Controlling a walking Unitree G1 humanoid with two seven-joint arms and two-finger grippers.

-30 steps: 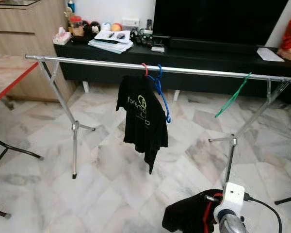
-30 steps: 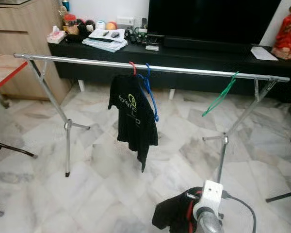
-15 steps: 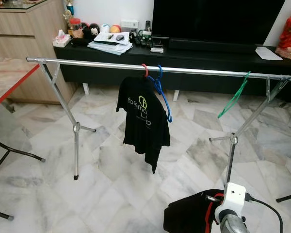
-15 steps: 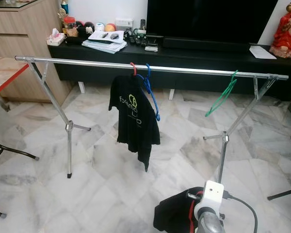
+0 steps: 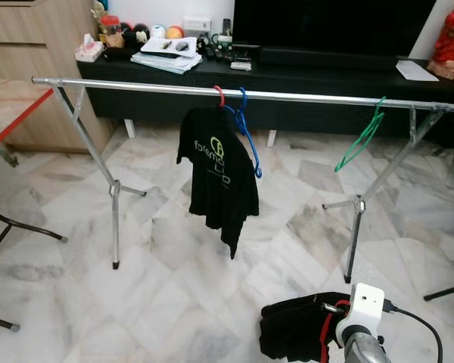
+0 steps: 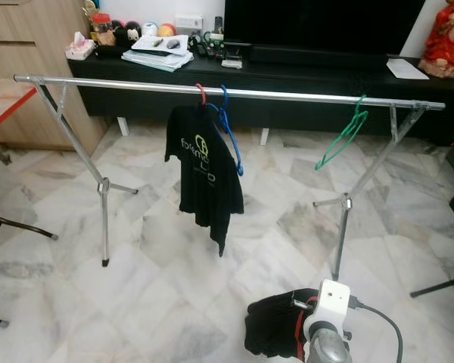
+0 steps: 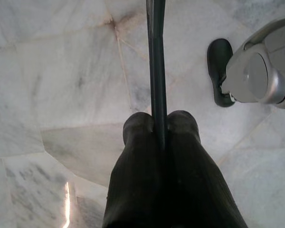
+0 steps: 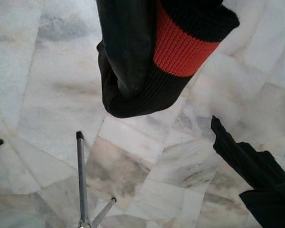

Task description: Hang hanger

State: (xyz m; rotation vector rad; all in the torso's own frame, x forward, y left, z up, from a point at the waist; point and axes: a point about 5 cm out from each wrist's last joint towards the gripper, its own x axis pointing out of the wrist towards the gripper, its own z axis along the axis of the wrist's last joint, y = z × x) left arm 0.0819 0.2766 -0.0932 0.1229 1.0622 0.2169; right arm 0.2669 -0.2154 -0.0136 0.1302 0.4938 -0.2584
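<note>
A silver clothes rail (image 5: 136, 85) spans the room in front of me. On it hang a black T-shirt (image 5: 216, 170) on a red hanger, a bare blue hanger (image 5: 250, 140) right beside it, and a green hanger (image 5: 362, 140) near the right end. Low at the front, my right gripper (image 5: 329, 333) sits under its white wrist camera, shut on a black garment (image 5: 295, 333). That garment's red knit band (image 8: 180, 42) hangs above the marble floor. My left gripper (image 7: 160, 126) hangs shut, in line with a thin dark bar.
The rack's splayed legs (image 5: 115, 219) (image 5: 356, 234) stand on the marble floor. Behind it are a black TV bench (image 5: 325, 72) with clutter and a wooden cabinet (image 5: 30, 45). A red-edged table (image 5: 7, 106) and black legs (image 5: 23, 227) lie left. My foot (image 7: 256, 71) shows beside the left gripper.
The whole picture has shifted a little, so the camera has moved; the rack sits slightly higher in frame. The right gripper keeps hold of the black garment.
</note>
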